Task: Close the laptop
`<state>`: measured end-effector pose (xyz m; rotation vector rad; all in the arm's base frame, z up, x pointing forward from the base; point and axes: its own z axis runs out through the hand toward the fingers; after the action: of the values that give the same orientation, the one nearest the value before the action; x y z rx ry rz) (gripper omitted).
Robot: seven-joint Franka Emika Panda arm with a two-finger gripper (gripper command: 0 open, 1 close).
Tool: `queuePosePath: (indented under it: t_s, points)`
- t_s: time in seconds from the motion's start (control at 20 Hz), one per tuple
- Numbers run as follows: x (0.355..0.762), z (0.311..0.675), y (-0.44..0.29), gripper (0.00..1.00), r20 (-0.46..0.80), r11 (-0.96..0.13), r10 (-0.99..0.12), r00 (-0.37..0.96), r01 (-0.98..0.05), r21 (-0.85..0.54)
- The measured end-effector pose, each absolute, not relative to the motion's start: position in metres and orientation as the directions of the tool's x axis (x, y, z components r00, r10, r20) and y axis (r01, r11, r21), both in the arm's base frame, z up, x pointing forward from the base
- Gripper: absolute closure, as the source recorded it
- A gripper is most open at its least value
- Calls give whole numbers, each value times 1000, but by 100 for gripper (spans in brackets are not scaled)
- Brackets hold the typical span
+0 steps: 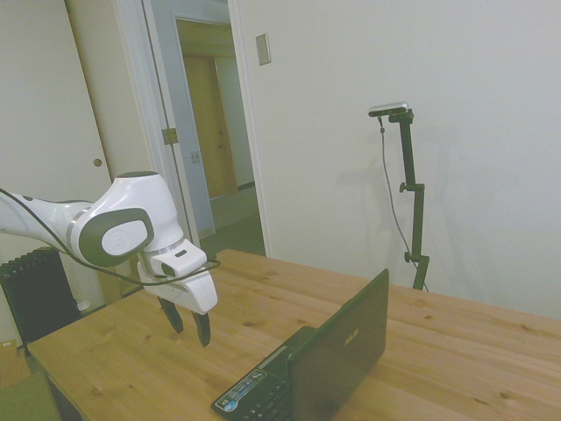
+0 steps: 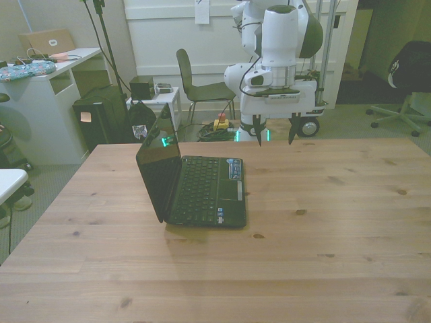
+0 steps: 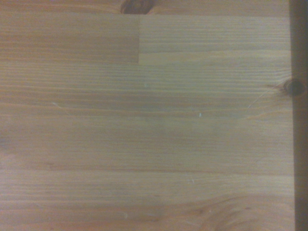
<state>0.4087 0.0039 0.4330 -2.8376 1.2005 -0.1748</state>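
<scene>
One open laptop (image 2: 195,182) on one wooden table (image 2: 323,229) — one gripper (image 2: 275,138), jaws spread, empty.

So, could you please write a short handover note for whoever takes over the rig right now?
Claw: open, empty, hanging above the table near its far edge, apart from the laptop.
Laptop: open on the table towards the front view's left, lid raised a little past upright, keyboard facing the front view's right.
Wrist view: bare wood only.
Done: nothing visible yet; the lid is untouched.
Left: probably bring the claw behind the lid's upper edge, push it down onto the keyboard until shut.
</scene>
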Motion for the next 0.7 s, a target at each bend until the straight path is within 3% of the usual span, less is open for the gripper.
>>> queuePosePath:
  t_s: [0.25,0.7]
  points:
    - [424,449,-13,0,102,-678,-735,670,-727,-107]
    - [470,577,-94,0,150,-586,-809,568,-801,-124]
